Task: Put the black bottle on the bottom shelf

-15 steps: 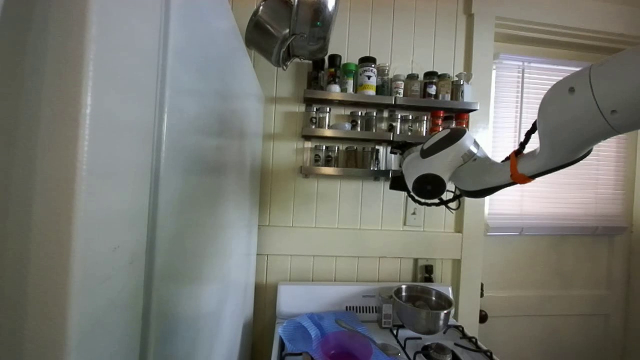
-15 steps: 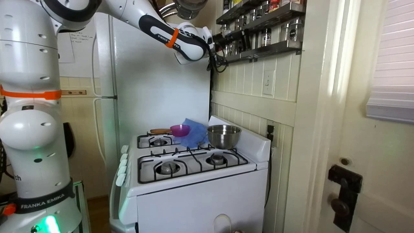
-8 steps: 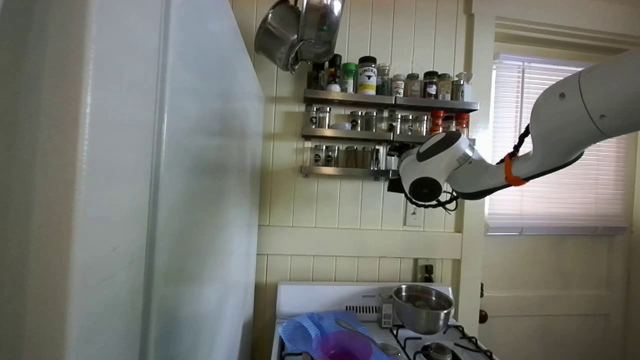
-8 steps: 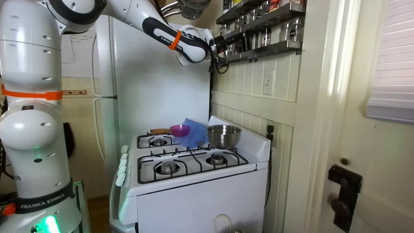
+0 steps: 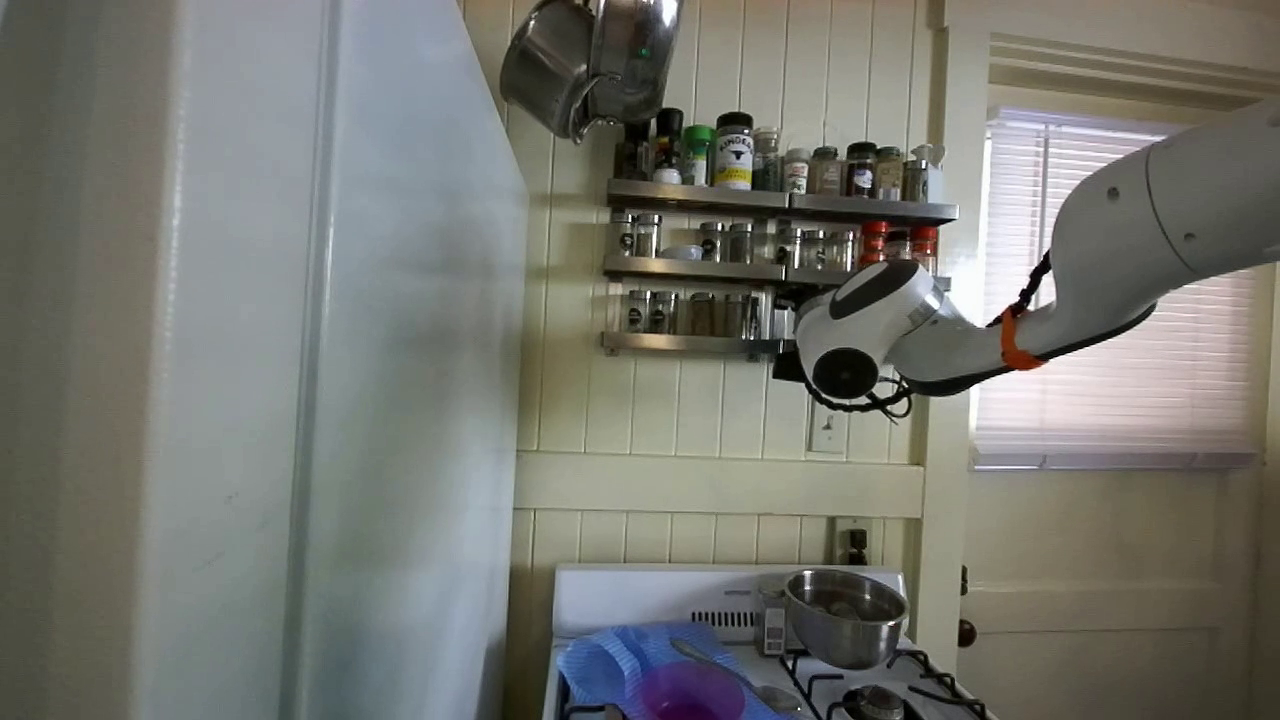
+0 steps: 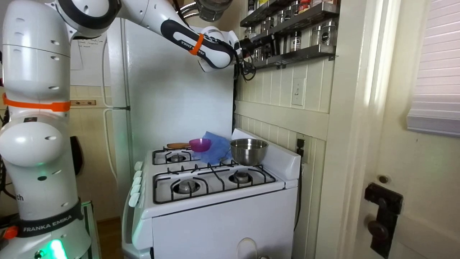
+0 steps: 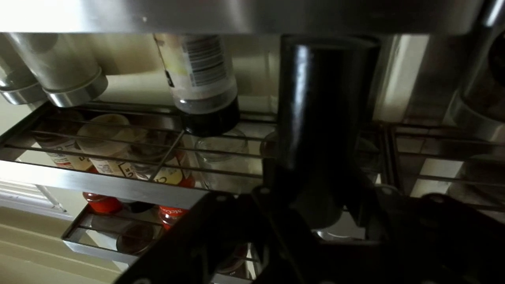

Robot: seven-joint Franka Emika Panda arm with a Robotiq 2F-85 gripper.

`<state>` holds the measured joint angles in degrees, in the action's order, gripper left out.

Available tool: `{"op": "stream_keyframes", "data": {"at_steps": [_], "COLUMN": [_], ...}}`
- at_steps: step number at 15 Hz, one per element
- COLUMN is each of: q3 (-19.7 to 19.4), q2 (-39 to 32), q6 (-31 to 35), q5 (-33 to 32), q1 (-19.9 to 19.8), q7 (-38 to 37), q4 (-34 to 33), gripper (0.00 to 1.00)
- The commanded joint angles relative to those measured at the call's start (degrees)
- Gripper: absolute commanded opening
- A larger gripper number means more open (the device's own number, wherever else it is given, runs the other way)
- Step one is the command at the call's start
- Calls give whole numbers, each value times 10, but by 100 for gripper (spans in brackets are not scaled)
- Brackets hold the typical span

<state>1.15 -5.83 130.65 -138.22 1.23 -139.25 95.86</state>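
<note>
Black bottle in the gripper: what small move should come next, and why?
Probably ease the black bottle slightly down onto the bottom shelf, behind its front rail: the gripper holds it, and in the upside-down wrist view its lower end appears clear of that rail, which hides the base of the barcoded bottle.

White Franka Emika arm (image 6: pixel 37 140) down left of frame, forearm slanting across top centre. Black pincer (image 6: pixel 269 39) upper right of centre, at wall spice rack (image 6: pixel 305 21); black bottle (image 6: pixel 276 46) at its tip, close to upright, over bottom shelf (image 6: pixel 305 54); touching ledge or not, cannot tell. Glass spice jars (image 6: pixel 328 34) on same shelf, farther right. Lower centre: gas stove (image 6: pixel 222 219) bearing steel bowl (image 6: pixel 249 154), magenta bowl (image 6: pixel 200 145), blue cloth (image 6: pixel 214 151). Dark doorknob (image 6: pixel 378 230) lower right.
</note>
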Motion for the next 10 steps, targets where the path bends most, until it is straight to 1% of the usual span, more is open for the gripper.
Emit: {"op": "stream_keyframes", "data": {"at_steps": [1, 10], "q3": [2, 1], "q2": [-18, -40], "q6": [28, 71], "q5": [16, 48], "q1": [-7, -21], "q7": [13, 16], "q4": [-35, -67], "gripper": [18, 18]}}
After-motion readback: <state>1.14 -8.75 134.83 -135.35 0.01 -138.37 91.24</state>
